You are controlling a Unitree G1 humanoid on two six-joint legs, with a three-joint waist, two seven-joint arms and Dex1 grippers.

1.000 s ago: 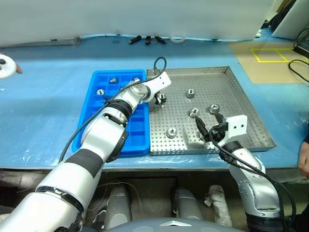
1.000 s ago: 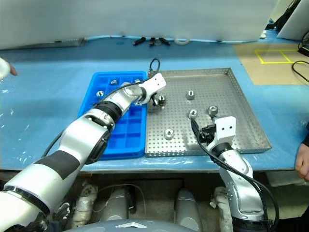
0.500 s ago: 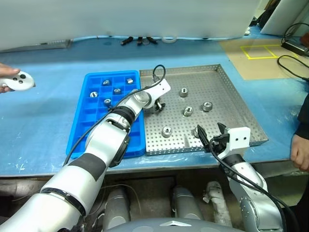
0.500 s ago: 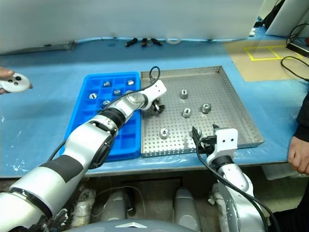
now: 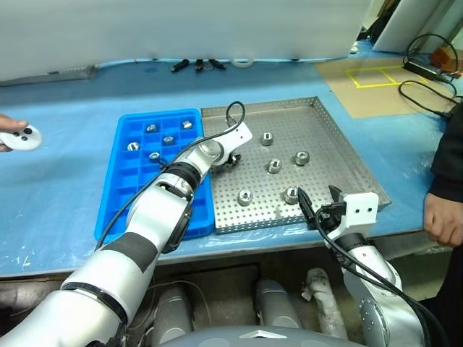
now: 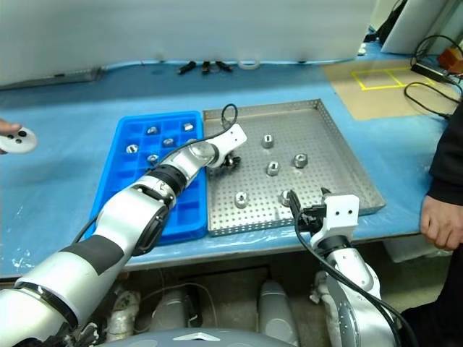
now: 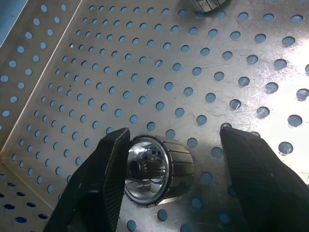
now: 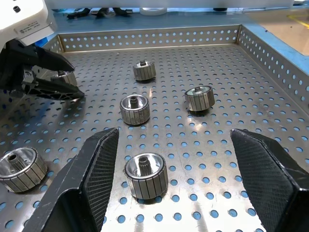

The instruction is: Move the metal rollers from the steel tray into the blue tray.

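Observation:
The steel tray (image 5: 329, 134) holds several loose metal rollers, among them one at the back (image 5: 267, 137) and one near the front (image 5: 245, 196). My left gripper (image 5: 230, 156) is low over the tray's left side, open around a roller (image 7: 157, 169) standing upright. One finger (image 7: 104, 174) touches it and the other (image 7: 256, 169) stands apart. The blue tray (image 5: 137, 195) lies left of the steel tray with several rollers (image 5: 168, 139) in its far compartments. My right gripper (image 5: 318, 206) hangs open at the steel tray's front edge, a roller (image 8: 146, 176) just ahead of it.
A person's hand holds a white controller (image 5: 18, 136) at the far left of the blue table. Another person's hand and dark sleeve (image 5: 443, 217) are at the right edge. Small black tools (image 5: 195, 65) lie at the back, and cables (image 5: 427, 69) at the far right.
The whole picture has shifted as the camera turned. My left gripper has sunk a little onto the roller and its jaws have narrowed. My right gripper drew back slightly toward the tray's front edge.

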